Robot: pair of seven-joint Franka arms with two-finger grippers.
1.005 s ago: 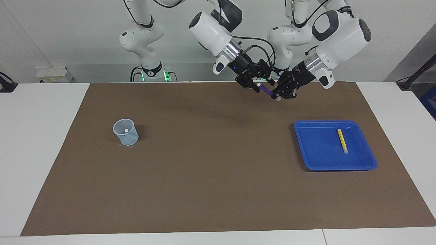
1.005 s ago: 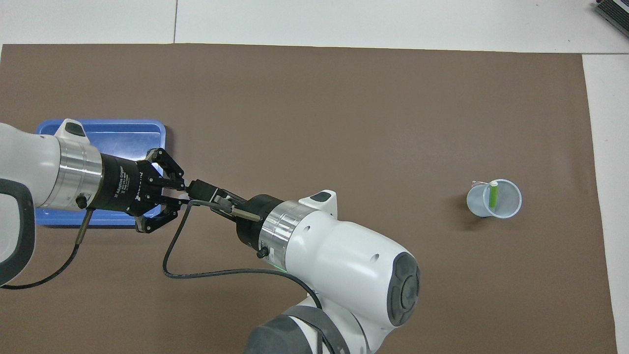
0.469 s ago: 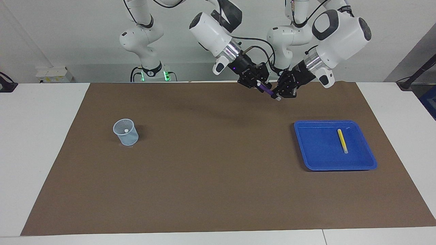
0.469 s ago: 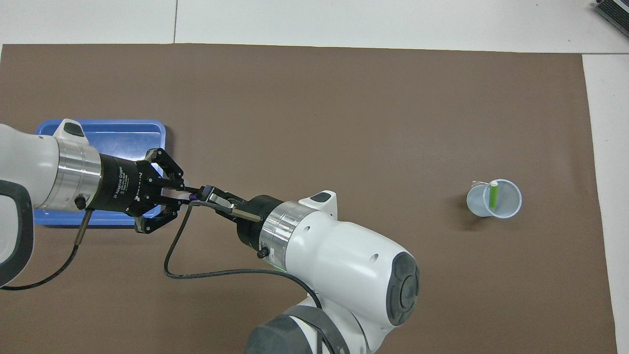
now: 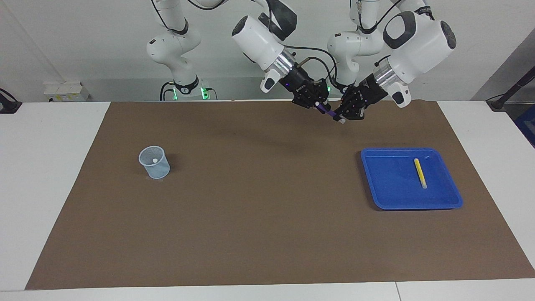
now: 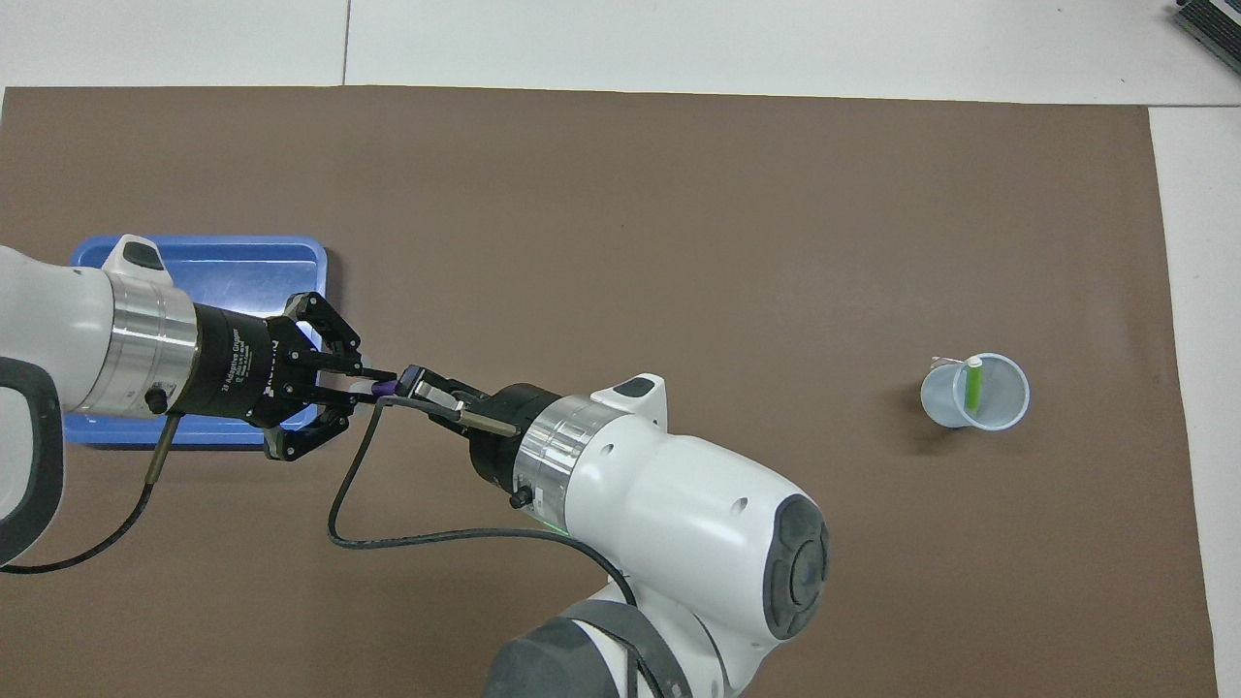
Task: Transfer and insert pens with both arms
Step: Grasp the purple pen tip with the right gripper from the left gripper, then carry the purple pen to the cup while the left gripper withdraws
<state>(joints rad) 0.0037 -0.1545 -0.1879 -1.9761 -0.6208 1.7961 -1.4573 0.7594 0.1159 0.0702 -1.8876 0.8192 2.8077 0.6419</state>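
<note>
**Purple pen bridged between both grippers in mid-air**

The purple pen (image 5: 325, 110) hangs above the counter's (image 5: 259, 209) brown mat, near the robots' edge, its long axis running straight from one gripper to the other. The left gripper (image 5: 343, 115) is clenched on the whitish-capped end; the right gripper (image 5: 316, 104) is clamped on the other end. Both arms hold it equally close. It is short, slim and mostly hidden. The blue mesh cup (image 5: 154, 162) stands well apart, toward the right arm's end.

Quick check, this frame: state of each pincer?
Left pincer: shut on the purple pen, up over the mat.
Right pincer: shut on the same purple pen's other end.
</note>
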